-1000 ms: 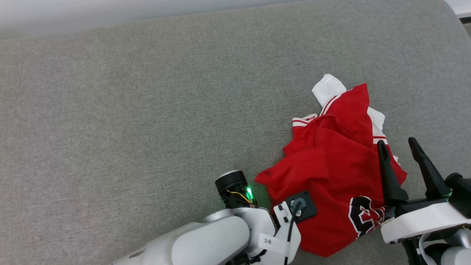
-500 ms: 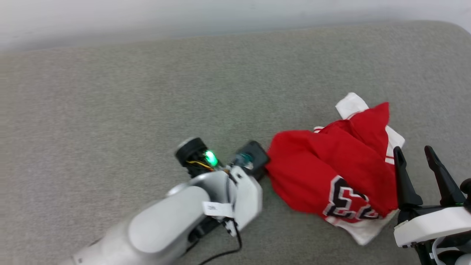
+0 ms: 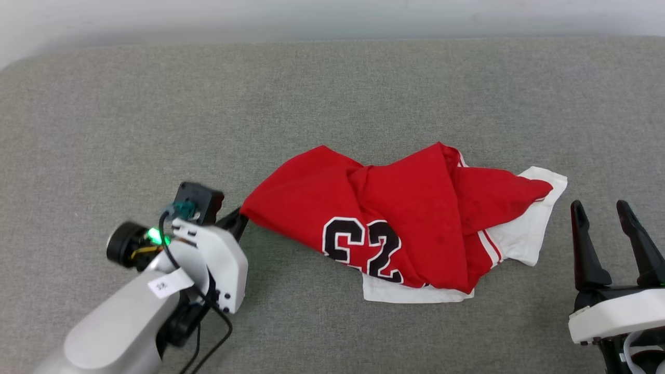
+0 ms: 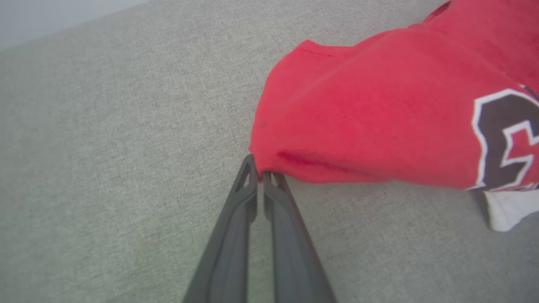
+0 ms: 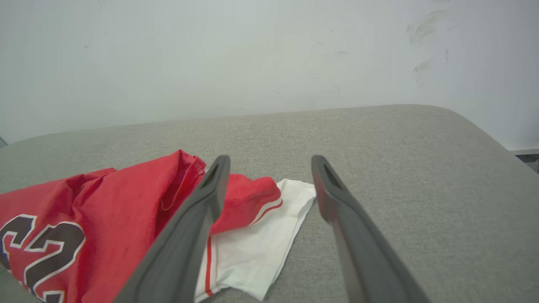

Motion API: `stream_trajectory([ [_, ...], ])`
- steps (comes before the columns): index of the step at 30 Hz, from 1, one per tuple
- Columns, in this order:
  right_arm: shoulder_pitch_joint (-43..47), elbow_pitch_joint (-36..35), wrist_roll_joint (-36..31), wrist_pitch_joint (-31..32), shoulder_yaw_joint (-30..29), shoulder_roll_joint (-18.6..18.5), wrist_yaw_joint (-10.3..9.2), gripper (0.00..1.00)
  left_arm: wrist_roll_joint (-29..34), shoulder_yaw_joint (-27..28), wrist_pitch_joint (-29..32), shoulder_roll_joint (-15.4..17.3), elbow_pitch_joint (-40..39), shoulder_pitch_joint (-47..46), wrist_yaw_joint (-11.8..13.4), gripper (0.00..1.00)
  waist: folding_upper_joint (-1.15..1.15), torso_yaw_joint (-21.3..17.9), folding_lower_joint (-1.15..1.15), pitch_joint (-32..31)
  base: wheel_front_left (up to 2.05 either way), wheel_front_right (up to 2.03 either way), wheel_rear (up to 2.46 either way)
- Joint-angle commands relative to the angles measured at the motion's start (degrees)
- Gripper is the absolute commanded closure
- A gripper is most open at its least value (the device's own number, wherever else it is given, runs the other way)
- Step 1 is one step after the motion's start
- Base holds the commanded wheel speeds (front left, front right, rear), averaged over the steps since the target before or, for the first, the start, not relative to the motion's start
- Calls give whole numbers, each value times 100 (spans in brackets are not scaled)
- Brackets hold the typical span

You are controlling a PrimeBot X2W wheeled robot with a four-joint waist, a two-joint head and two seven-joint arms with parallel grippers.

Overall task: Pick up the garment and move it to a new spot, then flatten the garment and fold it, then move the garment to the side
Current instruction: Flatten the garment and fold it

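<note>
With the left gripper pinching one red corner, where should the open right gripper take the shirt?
Probably the white sleeve of the shirt: it lies flat and exposed at the end nearest the right gripper. Come from the robot's right and pinch its outer edge, opposite the left gripper.

Grey woven fabric surface (image 3: 363,93) with rounded corners, pale wall (image 5: 210,54) behind, faint scuff marks (image 5: 425,25) upper right

Left forearm (image 3: 119,327) is a smooth pale grey shell with a small white label (image 3: 166,284), a lit green LED (image 3: 154,236) beside a round black knob (image 3: 119,249), and 1 black cable (image 3: 228,327) looping off it. Right gripper (image 3: 599,205): 2 long dark tapered fingers (image 3: 584,249) on a white base (image 3: 613,314).
</note>
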Motion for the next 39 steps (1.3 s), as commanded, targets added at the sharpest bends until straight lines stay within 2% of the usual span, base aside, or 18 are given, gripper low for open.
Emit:
stream_trajectory([
  [1,-82,-11,-36,12,3,10,-4,0,-135,89,-170,-79,155,203,21,100,0,3,0,30,0,0,0],
  [4,-123,-17,-90,19,18,9,-4,0,-434,221,-593,-315,520,520,-100,100,0,-7,0,12,0,0,0],
  [5,-122,-22,-114,24,19,10,-4,0,-497,251,-704,-383,585,577,-120,91,0,-5,0,-10,0,0,0],
  [6,-118,-28,-119,29,21,9,-4,0,-541,288,-824,-453,639,622,-149,60,0,-2,0,-38,0,0,0],
  [7,-108,-26,-144,30,30,10,-4,0,-575,320,-956,-506,693,676,-153,20,0,0,0,-80,0,0,0],
  [8,-92,-25,-157,44,39,10,-4,0,-635,345,-1062,-564,748,745,-170,0,0,0,0,-122,0,0,0],
  [12,14,-28,-200,95,98,10,-4,0,-645,470,-1587,-684,858,957,-148,0,0,3,0,-338,0,0,0],
  [16,100,-23,-221,147,158,10,-4,0,-553,602,-2173,-777,837,1215,22,0,0,-2,0,-592,0,0,0],
  [20,247,-49,-247,220,199,10,-4,0,-423,843,-2486,-881,648,1490,205,0,0,13,0,-824,0,0,0],
  [28,469,-42,-215,505,324,9,-4,0,321,1624,-2559,-1191,-85,2092,417,0,0,53,0,-1117,0,0,0],
  [33,587,146,-87,1018,448,9,-4,0,878,1991,-2561,-1394,-521,2438,318,0,0,111,0,-1187,0,0,0],
  [39,465,531,251,1757,666,-194,-4,0,1282,2275,-2561,-1575,-751,2625,216,0,0,314,0,-1147,0,0,0],
])
